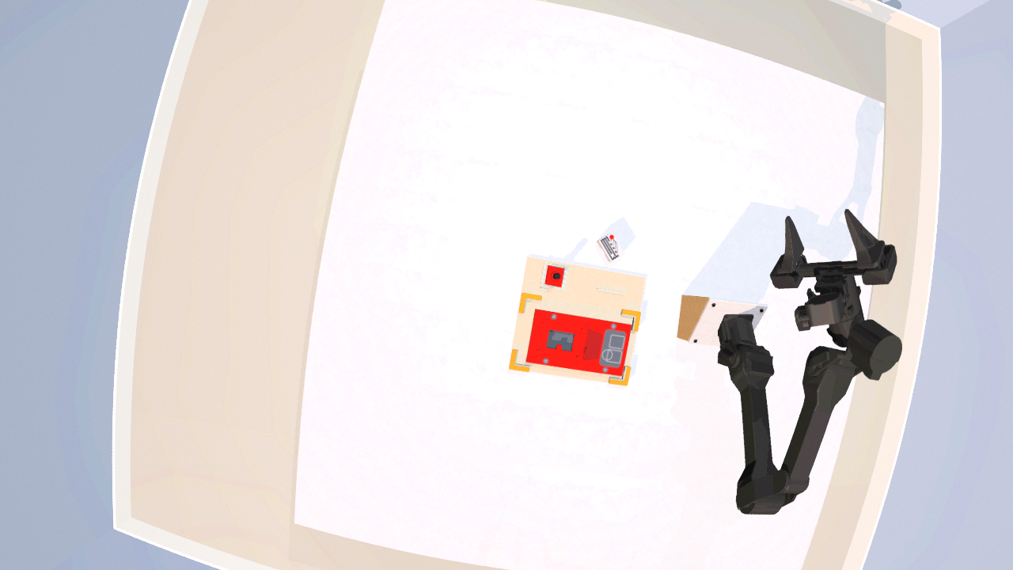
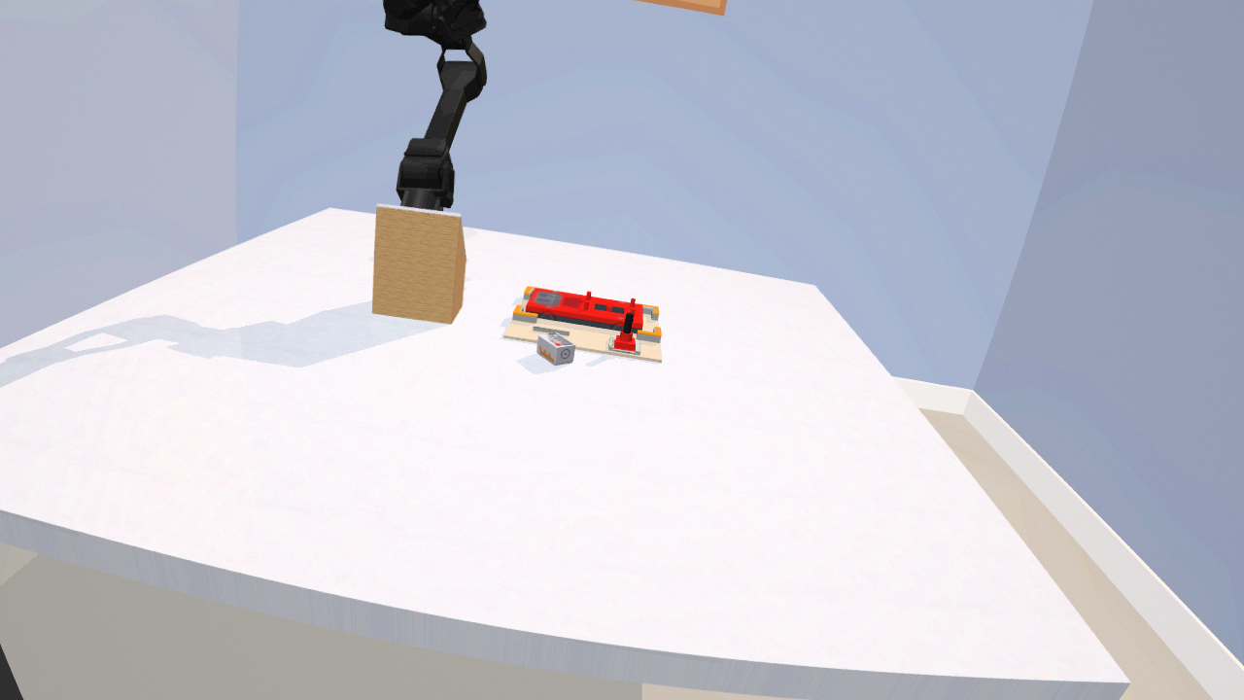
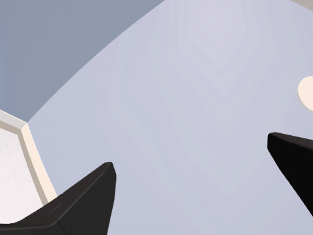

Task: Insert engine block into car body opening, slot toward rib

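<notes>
The engine block [image 1: 608, 246] [image 2: 555, 349], a small grey-white box with a red dot, lies on the white table just off the beige board [image 1: 587, 276] [image 2: 587, 343]. The red car body [image 1: 541, 322] [image 2: 582, 306] sits on that board between orange corner brackets, with a dark opening [image 1: 561, 340] near its left end. My gripper [image 1: 820, 221] [image 3: 192, 156] is open and empty. It is raised high, far to the right of the board, near the table's right edge. The wrist view shows only the walls between the fingers.
A wooden pedestal [image 1: 692, 317] [image 2: 417, 265] carries the arm's base, right of the board. A red post with a black knob [image 1: 555, 275] [image 2: 625, 334] stands on the board's corner near the engine block. A low wall rims the floor around the table [image 1: 460, 176] [image 2: 434, 478].
</notes>
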`<state>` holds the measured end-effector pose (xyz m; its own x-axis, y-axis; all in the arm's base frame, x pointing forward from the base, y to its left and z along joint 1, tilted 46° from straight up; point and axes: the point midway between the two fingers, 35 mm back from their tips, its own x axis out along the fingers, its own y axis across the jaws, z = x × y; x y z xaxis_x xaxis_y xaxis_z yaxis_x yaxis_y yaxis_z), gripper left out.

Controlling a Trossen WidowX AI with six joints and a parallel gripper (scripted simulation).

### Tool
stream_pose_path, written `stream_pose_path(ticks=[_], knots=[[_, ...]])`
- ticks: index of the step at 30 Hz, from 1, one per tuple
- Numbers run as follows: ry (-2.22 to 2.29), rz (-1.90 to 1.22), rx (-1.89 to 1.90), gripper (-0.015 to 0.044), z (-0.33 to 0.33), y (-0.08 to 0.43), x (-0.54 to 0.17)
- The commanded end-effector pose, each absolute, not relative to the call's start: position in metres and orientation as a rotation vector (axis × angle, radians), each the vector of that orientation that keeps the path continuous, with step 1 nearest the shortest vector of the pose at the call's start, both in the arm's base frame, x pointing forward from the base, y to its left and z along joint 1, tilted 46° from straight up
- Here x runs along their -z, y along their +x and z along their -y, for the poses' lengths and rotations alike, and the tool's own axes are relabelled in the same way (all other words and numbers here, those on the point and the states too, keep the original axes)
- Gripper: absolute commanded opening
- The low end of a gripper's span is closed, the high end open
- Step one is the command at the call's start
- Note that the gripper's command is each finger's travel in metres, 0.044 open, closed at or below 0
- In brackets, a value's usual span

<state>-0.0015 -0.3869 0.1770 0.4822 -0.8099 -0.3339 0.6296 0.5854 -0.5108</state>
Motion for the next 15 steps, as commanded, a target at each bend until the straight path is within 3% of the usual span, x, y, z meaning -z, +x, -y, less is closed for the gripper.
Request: stream_pose_path(ticks=[1,15], knots=[[-0.245,-0.573,0.858,0.044,0.39,0.016,-0.164],[0.136,-0.582,0.664,0.044,0.382,0.092,-0.103]])
